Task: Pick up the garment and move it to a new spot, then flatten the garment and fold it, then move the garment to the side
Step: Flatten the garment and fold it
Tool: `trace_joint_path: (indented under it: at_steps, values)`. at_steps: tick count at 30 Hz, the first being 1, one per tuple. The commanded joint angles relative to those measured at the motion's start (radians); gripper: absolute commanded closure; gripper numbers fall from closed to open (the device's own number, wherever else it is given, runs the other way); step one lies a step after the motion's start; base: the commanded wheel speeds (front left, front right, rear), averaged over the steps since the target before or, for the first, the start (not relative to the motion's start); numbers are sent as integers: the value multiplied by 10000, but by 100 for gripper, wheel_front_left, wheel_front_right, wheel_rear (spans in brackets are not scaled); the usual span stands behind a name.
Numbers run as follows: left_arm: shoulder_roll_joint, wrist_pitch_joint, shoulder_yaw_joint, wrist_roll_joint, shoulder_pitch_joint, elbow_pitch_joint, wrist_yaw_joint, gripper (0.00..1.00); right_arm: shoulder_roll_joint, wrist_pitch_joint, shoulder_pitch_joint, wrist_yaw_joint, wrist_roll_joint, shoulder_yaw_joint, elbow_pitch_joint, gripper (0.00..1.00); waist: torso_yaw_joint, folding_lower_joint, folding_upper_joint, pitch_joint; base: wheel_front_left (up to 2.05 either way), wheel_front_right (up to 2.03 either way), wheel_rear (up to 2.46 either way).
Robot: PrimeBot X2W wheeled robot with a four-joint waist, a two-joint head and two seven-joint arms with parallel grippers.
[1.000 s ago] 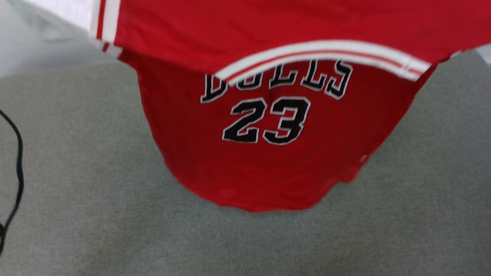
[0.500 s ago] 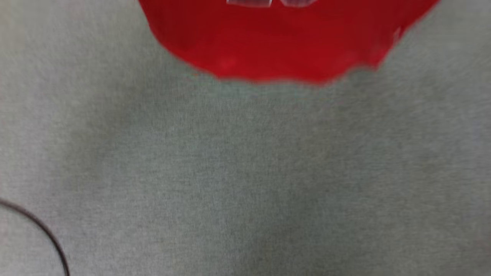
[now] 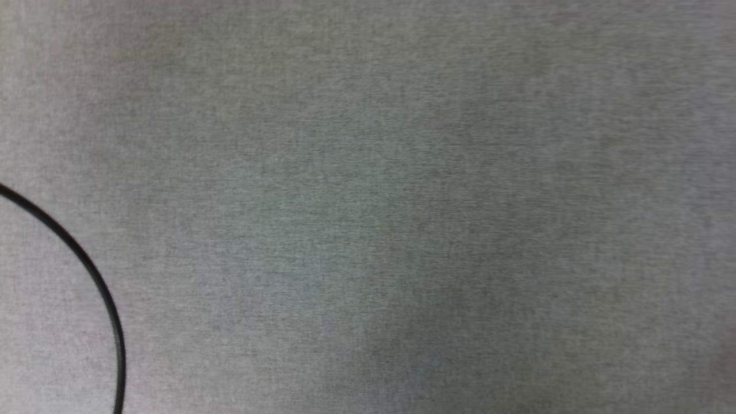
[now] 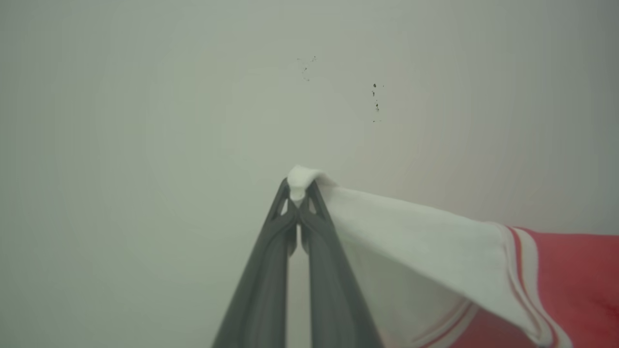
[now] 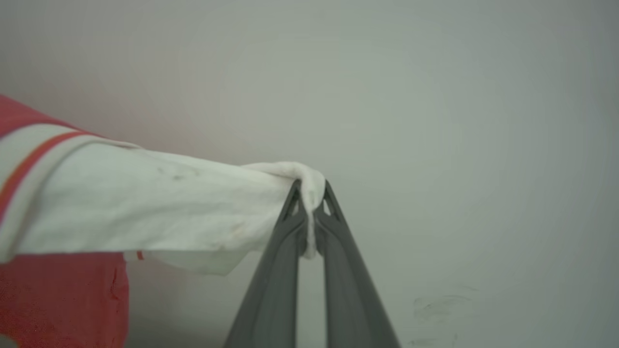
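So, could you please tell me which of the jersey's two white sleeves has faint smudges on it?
The sleeve in the right hand, with greyish marks; the sleeve in the left hand looks clean.

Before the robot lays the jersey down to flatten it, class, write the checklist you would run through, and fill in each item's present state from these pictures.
1. Left jaws shut on the garment at its white sleeve tip: ok.
2. Right jaws shut on the other sleeve tip: ok.
3. Sleeves drawn out sideways from each grip: ok.
4. Grey surface smooth for laying down: ok.
5. Black cable away from the landing area: not ok, it curves over the surface's left part.
6. Hem hanging clear of the surface: cannot tell.
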Motion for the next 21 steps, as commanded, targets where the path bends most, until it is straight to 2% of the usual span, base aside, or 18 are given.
trace_joint_path:
  at_steps: [1, 6, 10, 20, 21]
  values:
    - [-120, -290, 9, -30, -10, 363, -27, 100, 104, -272, -160, -7, -149, 94, 350, 100, 213, -3, 0, 201, 0, 0, 0]
    - [-443, -1148, 40, -350, 921, 1278, -202, 100, 380, -939, 370, -7, -105, 479, 1414, 100, 298, -3, 0, 46, 0, 0, 0]
    - [-657, -1607, -253, -386, 2380, 1863, -377, 100, 549, -1354, 1251, -7, 82, 876, 2126, 100, 359, -3, 0, -444, 0, 0, 0]
    - [-965, -2331, -1131, -586, 6812, 2717, -834, 100, 731, -1505, 4763, -7, 1027, 1995, 3163, 100, 370, -3, 0, -2396, 0, 0, 0]
    - [-965, -2331, -1131, -586, 6812, 2717, -834, 100, 731, -1505, 4763, -7, 1027, 1995, 3163, 100, 370, -3, 0, -2396, 0, 0, 0]
